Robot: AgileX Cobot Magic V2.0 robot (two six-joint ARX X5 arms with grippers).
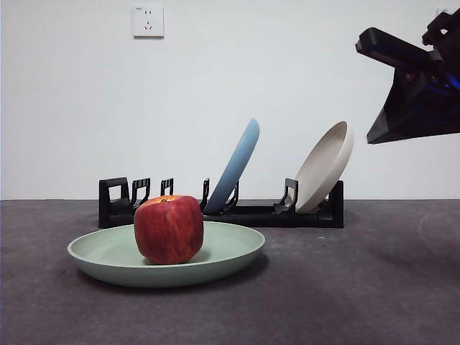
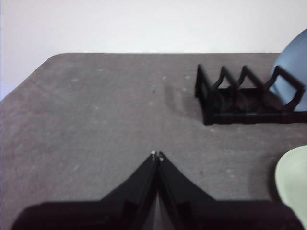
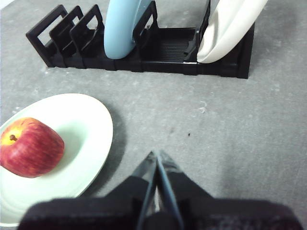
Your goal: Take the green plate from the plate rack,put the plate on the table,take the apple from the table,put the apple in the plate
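The green plate (image 1: 215, 253) lies flat on the table (image 1: 359, 287), in front of the plate rack (image 1: 251, 214). The red apple (image 1: 169, 229) rests upright in the plate, near its middle. From the right wrist, the apple (image 3: 29, 147) sits in the plate (image 3: 81, 143), and my right gripper (image 3: 157, 154) is shut and empty over bare table beside the plate's rim. That arm shows dark at the upper right of the front view. My left gripper (image 2: 157, 155) is shut and empty, with the plate's edge (image 2: 295, 179) and the rack (image 2: 240, 98) off to one side.
A light blue plate (image 1: 236, 164) and a beige plate (image 1: 325, 167) lean in the rack's slots. A wall socket (image 1: 148, 21) sits on the white wall behind. The table's corner and edge (image 2: 29, 76) show in the left wrist view.
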